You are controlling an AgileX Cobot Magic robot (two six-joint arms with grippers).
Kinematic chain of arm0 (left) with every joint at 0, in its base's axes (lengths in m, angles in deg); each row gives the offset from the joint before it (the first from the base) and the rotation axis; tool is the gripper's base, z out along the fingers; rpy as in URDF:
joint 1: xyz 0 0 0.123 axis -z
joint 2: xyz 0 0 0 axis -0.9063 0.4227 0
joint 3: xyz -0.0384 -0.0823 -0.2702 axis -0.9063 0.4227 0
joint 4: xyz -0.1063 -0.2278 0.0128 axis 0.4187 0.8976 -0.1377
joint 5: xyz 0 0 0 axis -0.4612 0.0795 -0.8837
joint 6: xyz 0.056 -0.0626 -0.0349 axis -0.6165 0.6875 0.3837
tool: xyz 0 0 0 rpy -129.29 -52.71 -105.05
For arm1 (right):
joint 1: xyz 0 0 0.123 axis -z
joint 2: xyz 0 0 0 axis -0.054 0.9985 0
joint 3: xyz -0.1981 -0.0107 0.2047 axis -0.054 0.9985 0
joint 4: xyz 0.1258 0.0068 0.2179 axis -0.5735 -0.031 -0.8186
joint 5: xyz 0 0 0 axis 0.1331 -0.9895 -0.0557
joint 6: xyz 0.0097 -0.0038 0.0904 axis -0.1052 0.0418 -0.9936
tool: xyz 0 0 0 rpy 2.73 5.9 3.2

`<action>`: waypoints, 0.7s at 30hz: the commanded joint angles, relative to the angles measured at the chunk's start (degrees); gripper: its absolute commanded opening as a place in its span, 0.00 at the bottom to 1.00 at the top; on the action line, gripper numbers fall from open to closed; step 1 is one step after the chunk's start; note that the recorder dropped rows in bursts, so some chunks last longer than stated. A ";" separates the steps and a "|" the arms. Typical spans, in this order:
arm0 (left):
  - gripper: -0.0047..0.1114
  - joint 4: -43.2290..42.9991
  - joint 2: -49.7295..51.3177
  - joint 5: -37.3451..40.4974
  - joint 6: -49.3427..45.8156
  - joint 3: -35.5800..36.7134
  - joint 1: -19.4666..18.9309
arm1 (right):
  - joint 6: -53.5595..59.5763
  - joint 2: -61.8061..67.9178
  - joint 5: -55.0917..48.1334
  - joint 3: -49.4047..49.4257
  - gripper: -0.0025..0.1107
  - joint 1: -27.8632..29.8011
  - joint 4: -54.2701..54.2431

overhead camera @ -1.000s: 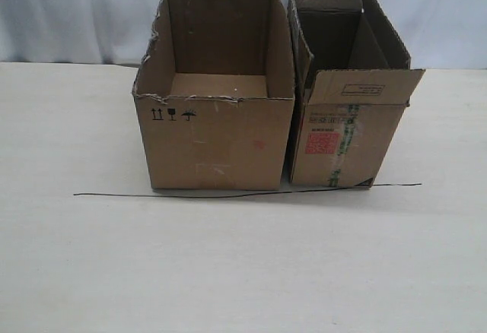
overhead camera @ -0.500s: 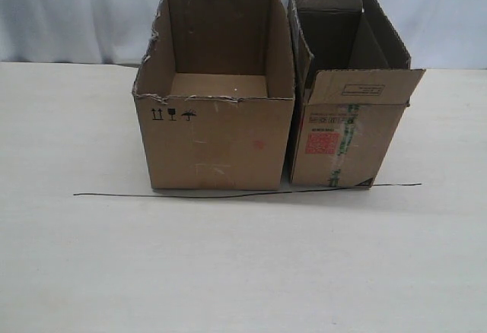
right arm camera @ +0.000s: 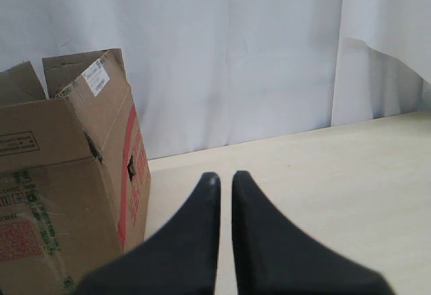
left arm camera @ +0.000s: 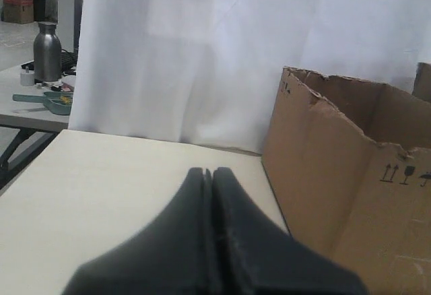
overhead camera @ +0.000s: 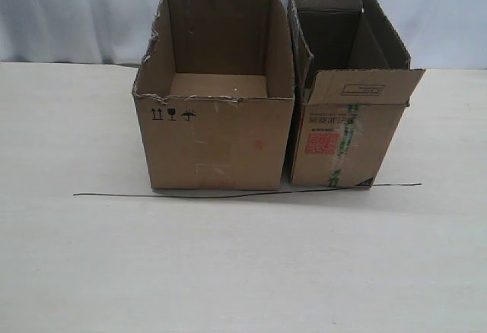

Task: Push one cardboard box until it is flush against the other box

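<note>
The cardboard box (overhead camera: 217, 143), wide with a ragged torn rim and small black symbols, stands on the table left of centre. Right beside it stands the other box (overhead camera: 346, 131), taller and narrower, with red print and green-striped tape. Only a thin dark slit shows between their front corners. Neither gripper appears in the exterior view. The left wrist view has my left gripper (left arm camera: 207, 172) shut and empty, hovering beside the cardboard box (left arm camera: 337, 187). My right gripper (right arm camera: 225, 176) has a narrow gap between its fingers, holds nothing, and is beside the other box (right arm camera: 60, 194).
A thin black line (overhead camera: 243, 193) runs across the pale table (overhead camera: 243, 272) just in front of both boxes. A white curtain (overhead camera: 76, 14) hangs behind. Past the table's edge, a side table carries a metal bottle (left arm camera: 47, 52) and a green tray (left arm camera: 50, 101).
</note>
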State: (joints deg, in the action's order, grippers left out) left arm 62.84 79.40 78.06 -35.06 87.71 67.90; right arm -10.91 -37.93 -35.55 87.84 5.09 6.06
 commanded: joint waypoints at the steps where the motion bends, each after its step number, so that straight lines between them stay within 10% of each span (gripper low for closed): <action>1: 0.04 -0.56 -0.19 -0.50 -0.22 0.18 0.42 | 0.43 -0.18 -0.06 0.22 0.07 -0.08 -0.08; 21: 0.04 -0.07 -0.19 -0.49 -0.04 0.18 0.42 | 0.43 -0.18 -0.06 0.22 0.07 -0.08 -0.08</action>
State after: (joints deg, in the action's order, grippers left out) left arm 62.84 79.40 78.06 -35.21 87.71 67.90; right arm -10.91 -37.93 -35.55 87.84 5.09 6.06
